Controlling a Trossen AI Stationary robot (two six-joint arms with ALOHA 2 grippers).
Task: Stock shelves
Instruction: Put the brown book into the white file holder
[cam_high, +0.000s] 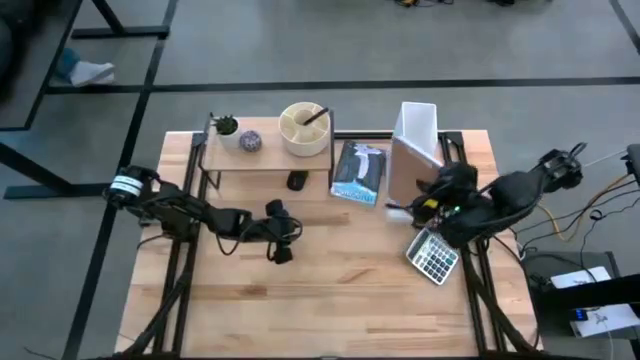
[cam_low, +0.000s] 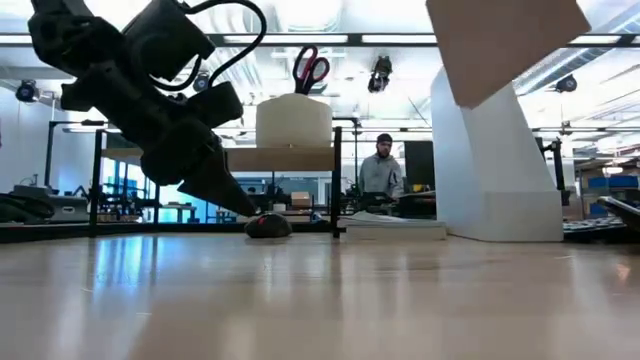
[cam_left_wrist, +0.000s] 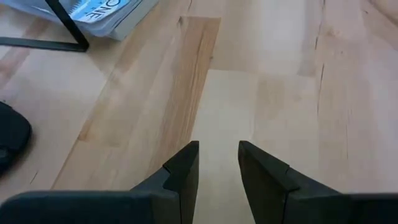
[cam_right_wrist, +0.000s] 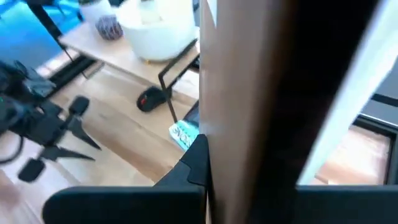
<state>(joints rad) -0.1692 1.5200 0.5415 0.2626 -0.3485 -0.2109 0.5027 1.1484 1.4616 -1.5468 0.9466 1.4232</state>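
Table (cam_high: 330, 290): light wood, carrying all below.
Shelves (cam_high: 265, 160): far left-centre; white bowl (cam_high: 304, 128), small plant (cam_high: 226, 126) on top; black mouse (cam_high: 296, 181) beneath.
Right tool (cam_high: 415, 205): clamped on brown board (cam_high: 408, 175), beside white file holder (cam_high: 420, 125).
Left tool (cam_high: 280, 243): narrowly parted, empty, near mouse.
Calculator (cam_high: 433, 256): near right edge.

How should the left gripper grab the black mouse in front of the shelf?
Pinch the mouse across its sides, coming straight down. It is a low dome lying flat, just clear of the shelf board, so the top looks free and the sides give the fingers the best hold.
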